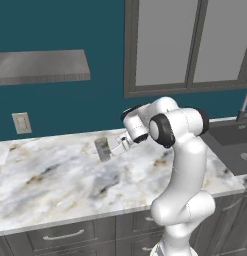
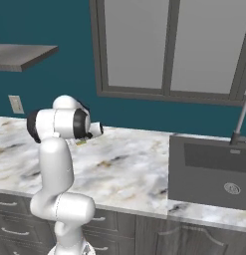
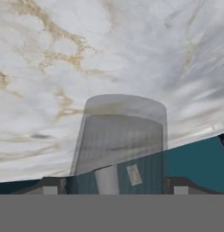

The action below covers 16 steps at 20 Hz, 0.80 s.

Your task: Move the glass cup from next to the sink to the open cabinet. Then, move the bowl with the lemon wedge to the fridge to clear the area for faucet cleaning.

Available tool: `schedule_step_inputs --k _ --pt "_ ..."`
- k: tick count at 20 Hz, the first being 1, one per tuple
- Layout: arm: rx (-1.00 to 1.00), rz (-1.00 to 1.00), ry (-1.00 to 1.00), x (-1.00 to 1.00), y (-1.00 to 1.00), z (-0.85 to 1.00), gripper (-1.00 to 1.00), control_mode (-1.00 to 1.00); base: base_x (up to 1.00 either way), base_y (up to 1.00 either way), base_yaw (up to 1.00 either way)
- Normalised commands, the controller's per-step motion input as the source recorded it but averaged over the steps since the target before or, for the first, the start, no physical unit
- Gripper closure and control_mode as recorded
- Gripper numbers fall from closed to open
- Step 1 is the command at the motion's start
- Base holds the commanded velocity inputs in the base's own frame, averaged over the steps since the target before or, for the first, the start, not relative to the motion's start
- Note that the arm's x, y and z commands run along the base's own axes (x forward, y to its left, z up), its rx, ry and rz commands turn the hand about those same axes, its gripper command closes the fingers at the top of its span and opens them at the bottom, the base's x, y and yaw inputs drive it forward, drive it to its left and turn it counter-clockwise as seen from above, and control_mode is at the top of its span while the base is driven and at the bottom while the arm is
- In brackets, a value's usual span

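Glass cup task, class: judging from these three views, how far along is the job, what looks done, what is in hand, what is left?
Done: the glass cup is off the marble counter, away from the sink.
In hand: the gripper holds it tilted between its fingers; the hand view shows the cup close up.
Left: placing it in the cabinet, then moving the bowl to the fridge.
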Motion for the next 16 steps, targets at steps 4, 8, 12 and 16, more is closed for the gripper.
schedule_step_inputs --k 4,8,12,16 --pt "0.05 0.0 -0.13 -0.45 -0.05 0.54 1.0 -1.0 0.0 0.0 0.0" --pt "0.12 0.0 -0.29 -0.8 -0.22 1.0 1.0 -1.0 0.0 0.0 0.0" --pt "0.11 -0.01 -0.42 -0.98 -0.34 1.0 1.0 -1.0 0.0 0.0 0.0" --pt "0.08 0.0 -0.44 -1.0 -0.22 1.0 1.0 -1.0 0.0 0.0 0.0"
